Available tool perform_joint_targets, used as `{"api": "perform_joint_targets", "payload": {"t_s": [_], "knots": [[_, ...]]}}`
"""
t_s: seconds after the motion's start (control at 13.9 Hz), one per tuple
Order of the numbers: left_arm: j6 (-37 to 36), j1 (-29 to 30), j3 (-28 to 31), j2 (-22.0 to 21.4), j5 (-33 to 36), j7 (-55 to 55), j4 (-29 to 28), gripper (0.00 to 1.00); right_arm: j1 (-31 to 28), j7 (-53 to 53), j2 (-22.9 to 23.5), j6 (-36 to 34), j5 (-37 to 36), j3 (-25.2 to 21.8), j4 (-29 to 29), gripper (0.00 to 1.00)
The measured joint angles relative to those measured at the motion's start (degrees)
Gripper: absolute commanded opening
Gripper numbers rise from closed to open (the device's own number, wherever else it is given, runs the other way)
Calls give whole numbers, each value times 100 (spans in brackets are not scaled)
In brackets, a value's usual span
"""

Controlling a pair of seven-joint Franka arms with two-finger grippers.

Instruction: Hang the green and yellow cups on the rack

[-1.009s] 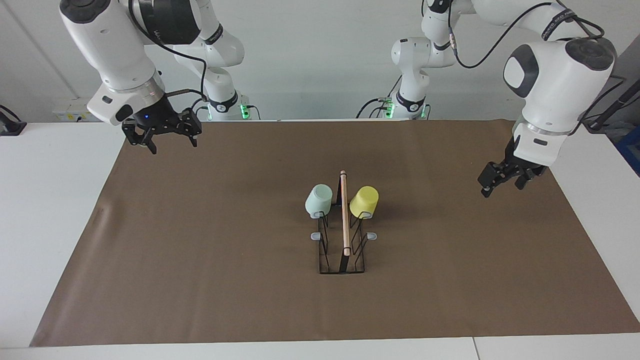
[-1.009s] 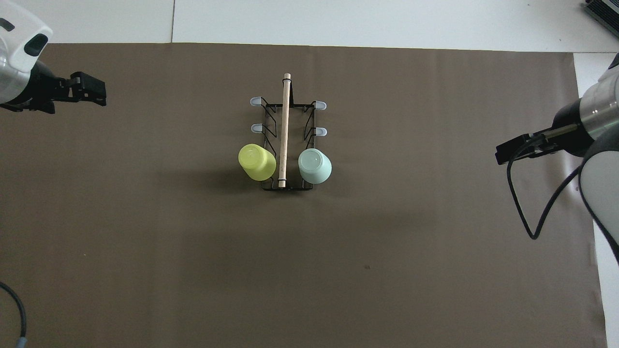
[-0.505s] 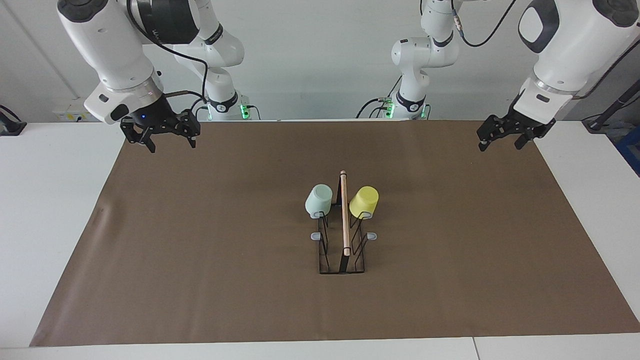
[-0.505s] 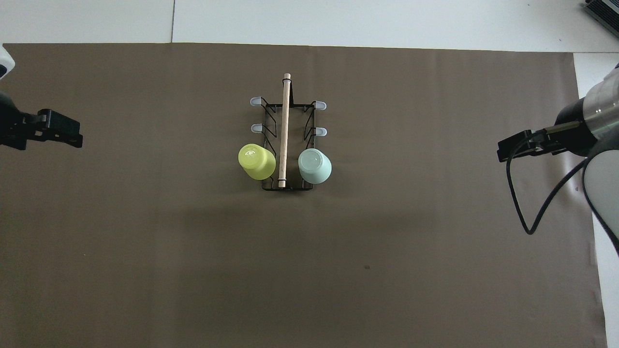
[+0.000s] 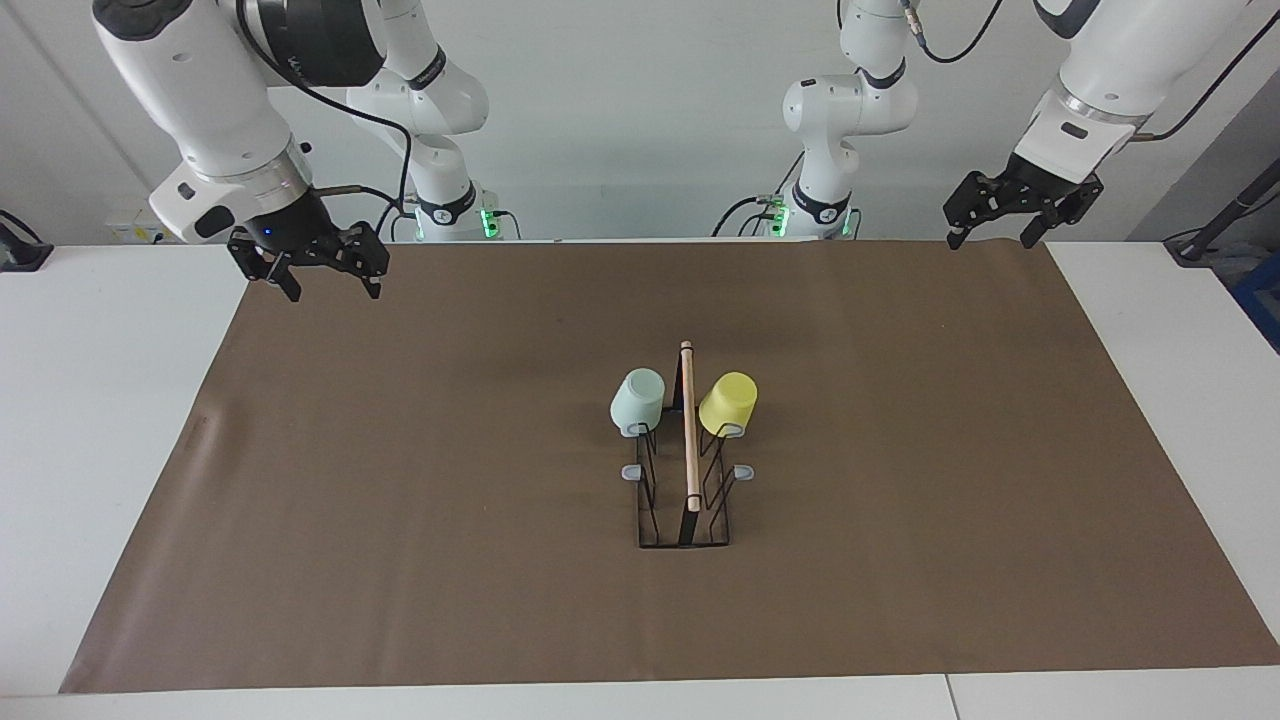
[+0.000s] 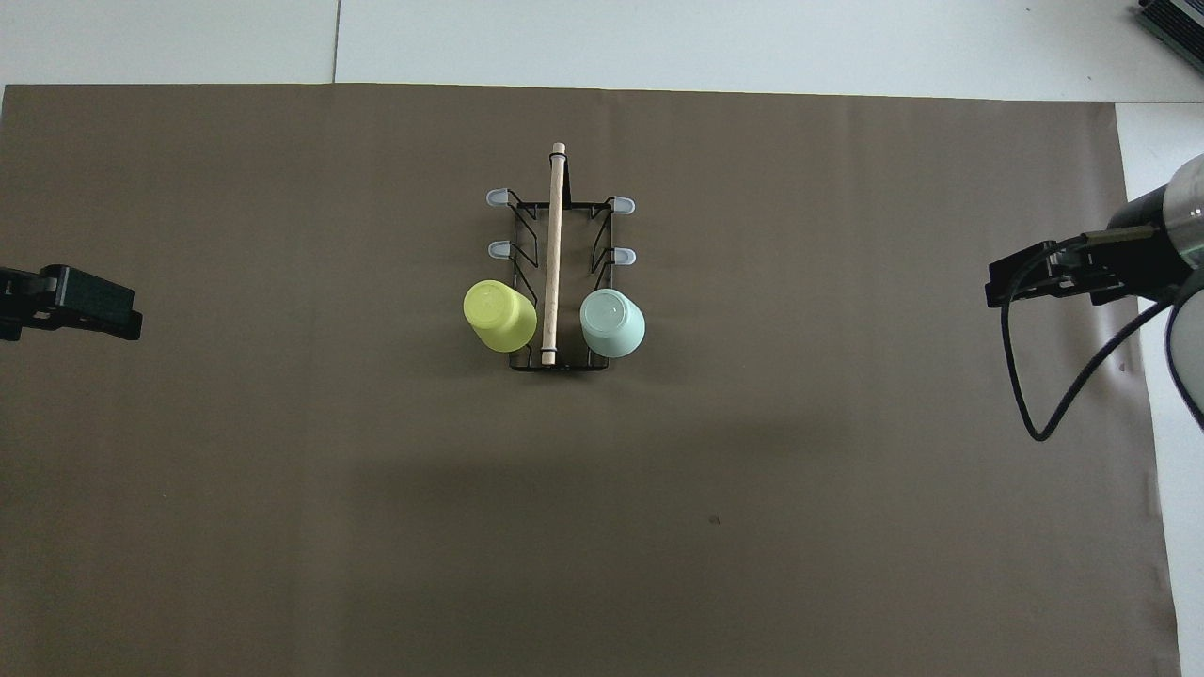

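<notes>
The black wire rack with a wooden rod along its top stands mid-mat. A mint green cup hangs upside down on a prong on the rack's side toward the right arm's end. A yellow cup hangs the same way on the side toward the left arm's end. Both sit on the prongs nearest the robots. My left gripper is open and empty, raised over the mat's edge at its own end. My right gripper is open and empty over the mat's edge at its own end.
A brown mat covers most of the white table. Several grey-tipped prongs on the rack carry nothing. A black cable loops below the right wrist.
The left gripper has risen and drawn back toward its base, away from the rack. The right gripper has shifted slightly outward. Both cups stay on their prongs.
</notes>
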Motion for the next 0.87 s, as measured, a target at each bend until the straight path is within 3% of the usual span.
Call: {"api": "perform_joint_targets", "payload": {"t_s": [0.14, 0.36, 0.87], "knots": [[-52, 88, -85, -132, 0, 0, -63, 100, -8, -60, -2, 0, 0, 11, 3, 100], [352, 184, -106, -461, -2, 135, -640, 100, -5, -60, -64, -1, 2, 53, 27, 100], [434, 233, -123, -522, -2, 150, -745, 100, -3, -61, -110, -41, 3, 67, 27, 100]]}}
